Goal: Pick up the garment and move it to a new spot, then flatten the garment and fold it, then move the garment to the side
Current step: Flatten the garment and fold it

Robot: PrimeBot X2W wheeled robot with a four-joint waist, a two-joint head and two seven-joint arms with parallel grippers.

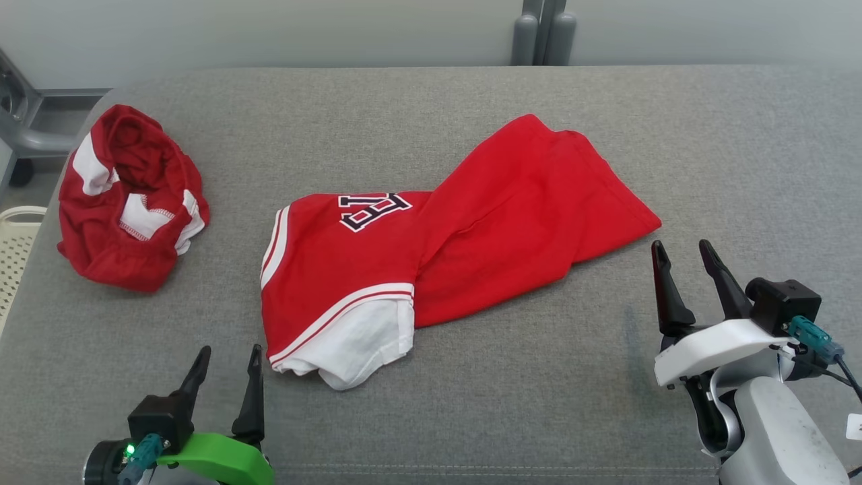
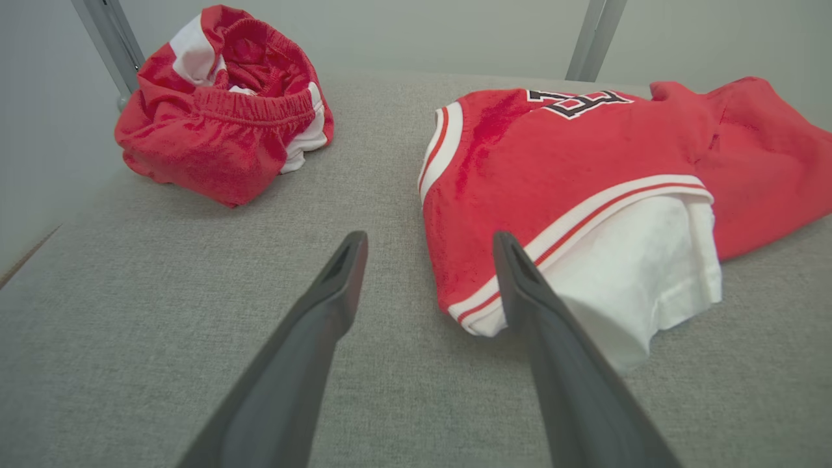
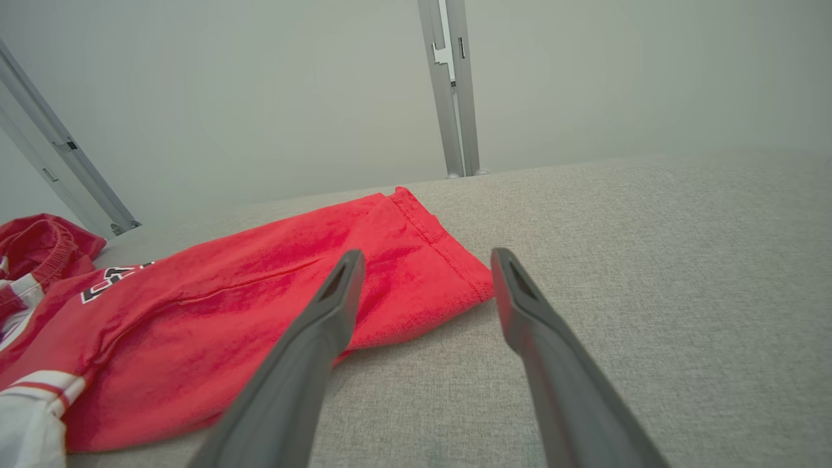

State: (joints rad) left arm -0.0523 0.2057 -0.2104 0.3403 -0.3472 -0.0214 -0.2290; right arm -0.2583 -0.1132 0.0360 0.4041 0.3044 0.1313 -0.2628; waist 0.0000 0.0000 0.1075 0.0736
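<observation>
On table [image 1: 471, 417]: garment [image 1: 431, 263] central; other garment [image 1: 128, 202] well left; left pincer [image 1: 230, 350] before garment, right pincer [image 1: 680, 245] beside its right end.

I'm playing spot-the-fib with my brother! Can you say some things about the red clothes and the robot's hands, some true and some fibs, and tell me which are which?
1. A red shirt with black-and-white letters lies in the middle of the grey table. True.
2. The left gripper is holding the shirt. False: its fingers stand apart with nothing between them, near the shirt's white sleeve.
3. A crumpled red and white garment sits on the robot's left of the shirt. True.
4. The right gripper is shut. False: its fingers are spread open, near the shirt's hem corner.
5. The two red clothes touch each other. False: bare grey table lies between them.
</observation>
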